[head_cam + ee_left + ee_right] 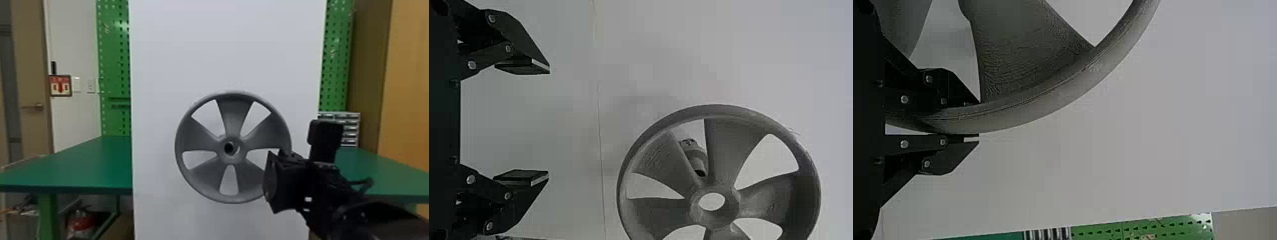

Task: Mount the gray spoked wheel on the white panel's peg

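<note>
White panel [223, 48] behind wheel [234, 116] in right hand [272, 180]

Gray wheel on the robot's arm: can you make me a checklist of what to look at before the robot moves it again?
1. Right pincer gripping the rim of the wheel: ok, its fingers close around it.
2. Left pincer out of the way: ok, open and apart from the wheel.
3. Peg in sight: ok, seen between two spokes, behind the wheel.
4. Peg through the hub: not ok, the left wrist view shows white panel through the hole.
5. Hole lined up with the peg: cannot tell; the dark spot in it might be the peg's end.
</note>
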Controlling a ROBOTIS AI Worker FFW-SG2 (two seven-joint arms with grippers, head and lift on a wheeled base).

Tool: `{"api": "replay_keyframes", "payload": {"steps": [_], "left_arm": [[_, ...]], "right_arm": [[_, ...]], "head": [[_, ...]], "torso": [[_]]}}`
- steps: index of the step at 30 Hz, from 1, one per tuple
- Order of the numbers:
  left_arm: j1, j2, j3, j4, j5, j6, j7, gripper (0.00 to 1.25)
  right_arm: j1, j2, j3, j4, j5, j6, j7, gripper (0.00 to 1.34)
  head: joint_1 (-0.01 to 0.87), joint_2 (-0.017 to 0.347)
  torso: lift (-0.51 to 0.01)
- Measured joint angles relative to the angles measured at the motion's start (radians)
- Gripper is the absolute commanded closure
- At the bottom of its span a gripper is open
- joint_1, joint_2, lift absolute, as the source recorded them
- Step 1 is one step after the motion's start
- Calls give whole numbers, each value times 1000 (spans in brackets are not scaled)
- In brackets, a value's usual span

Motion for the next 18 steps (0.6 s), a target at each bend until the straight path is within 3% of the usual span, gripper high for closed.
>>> {"api": "replay_keyframes", "payload": {"steps": [9,18], "left_arm": [[-1,0,-3,-1,-1,0,-3,495],[-16,7,-3,-2,-12,1,-52,495]], "right_arm": [[-9,-2,-1,28,4,-14,0,1243],[-16,-4,-2,42,10,-21,0,1243]], "head": [[123,-8],[123,-8]], "torso": [[-403],[-403]]}}
